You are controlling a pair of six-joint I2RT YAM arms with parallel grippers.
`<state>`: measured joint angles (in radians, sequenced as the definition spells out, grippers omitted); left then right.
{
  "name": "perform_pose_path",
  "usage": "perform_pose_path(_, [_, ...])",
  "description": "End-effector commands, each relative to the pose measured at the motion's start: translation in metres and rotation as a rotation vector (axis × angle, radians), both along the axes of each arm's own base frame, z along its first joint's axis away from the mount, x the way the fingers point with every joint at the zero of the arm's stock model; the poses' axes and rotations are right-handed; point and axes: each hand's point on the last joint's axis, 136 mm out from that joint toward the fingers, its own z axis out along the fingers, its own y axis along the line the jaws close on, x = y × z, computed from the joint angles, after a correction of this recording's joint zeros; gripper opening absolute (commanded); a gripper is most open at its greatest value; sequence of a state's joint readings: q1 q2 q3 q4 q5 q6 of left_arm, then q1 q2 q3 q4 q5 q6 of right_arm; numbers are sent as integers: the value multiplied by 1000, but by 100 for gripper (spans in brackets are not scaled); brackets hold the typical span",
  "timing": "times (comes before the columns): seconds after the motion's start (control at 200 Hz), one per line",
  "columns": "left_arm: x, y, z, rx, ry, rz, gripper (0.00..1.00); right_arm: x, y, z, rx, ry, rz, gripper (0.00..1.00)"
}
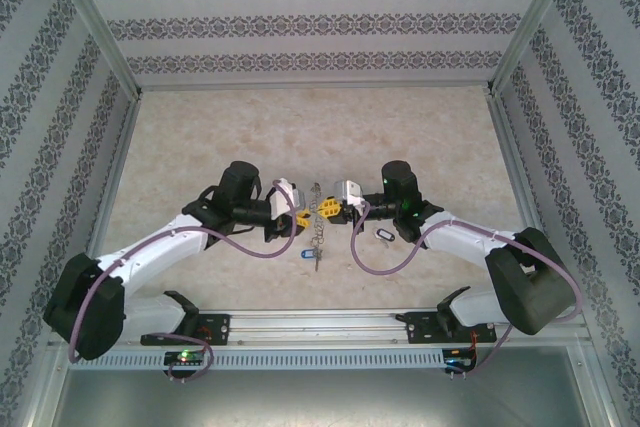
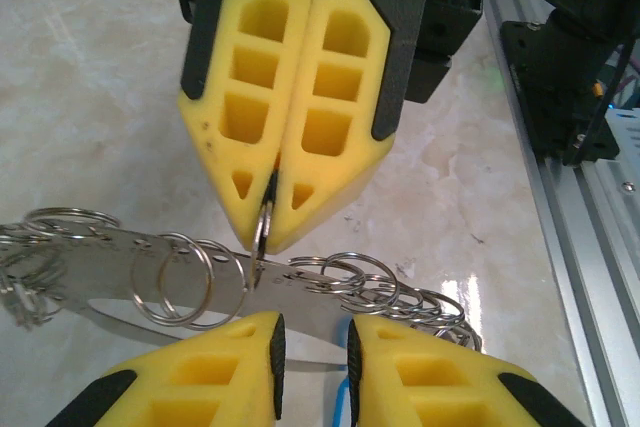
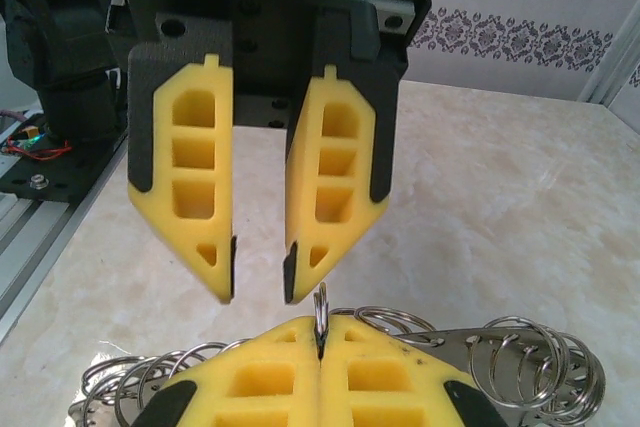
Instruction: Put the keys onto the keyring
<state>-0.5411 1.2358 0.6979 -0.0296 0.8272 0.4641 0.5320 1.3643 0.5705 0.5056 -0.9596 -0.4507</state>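
Surface (image 1: 220, 137): pale marble-look top, glossy enough to throw a bright reflection in the left wrist view. Enclosure: patterned wallpaper walls (image 1: 320, 27) on three sides, aluminium frame posts (image 1: 95, 22) at the corners, and a slotted aluminium rail (image 1: 320, 322) along the near edge carrying both arm bases. Open room: a wide stretch of surface runs from the centre to the back wall, with margins on either side out to the frame. The work sits in one tight cluster at centre, nearer the rail than the back wall. The keyring (image 1: 317, 237) is a flat metal strip hung with many split rings (image 2: 180, 282). It sits at centre between the two claws, running from far to near. A black-and-white key (image 1: 383, 234) lies on the surface just beside the right wrist. A blue key (image 1: 303, 254) lies just to the near side of the left arm's fingers, close to the strip's near end. Right claw (image 2: 265, 232): yellow fingers pressed together, pinching one of those split rings edge-on at the very tips, the strip just beyond them. Left claw (image 3: 259, 292): fingers parted by a narrow gap through which the surface shows, tips poised just over the strip opposite the right claw. I cannot tell whether they touch the metal.
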Motion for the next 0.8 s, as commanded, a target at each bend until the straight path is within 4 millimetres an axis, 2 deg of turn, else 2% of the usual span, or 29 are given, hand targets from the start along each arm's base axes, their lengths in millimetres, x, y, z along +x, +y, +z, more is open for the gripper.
perform_pose_path(0.0, [0, -3, 14, -41, -4, -25, 26, -6, 0, 14, 37, -33, 43, 0])
perform_pose_path(0.075, [9, 1, 13, -21, -42, 29, 27, -7, 0, 14, 35, -33, 45, 0])
perform_pose_path(0.165, [17, 5, 18, -19, -96, 78, 32, -8, 0, 14, 38, -33, 54, 0])
perform_pose_path(0.37, [20, 0, 24, -52, -110, 69, 33, -11, 1, 15, 44, -36, 74, 0])
perform_pose_path(0.48, [16, -7, 22, -69, -79, 22, 31, -11, 3, 16, 46, -39, 76, 0])
perform_pose_path(0.794, [10, -6, 17, -56, -101, -12, 22, -13, 3, 19, 56, -47, 83, 0])
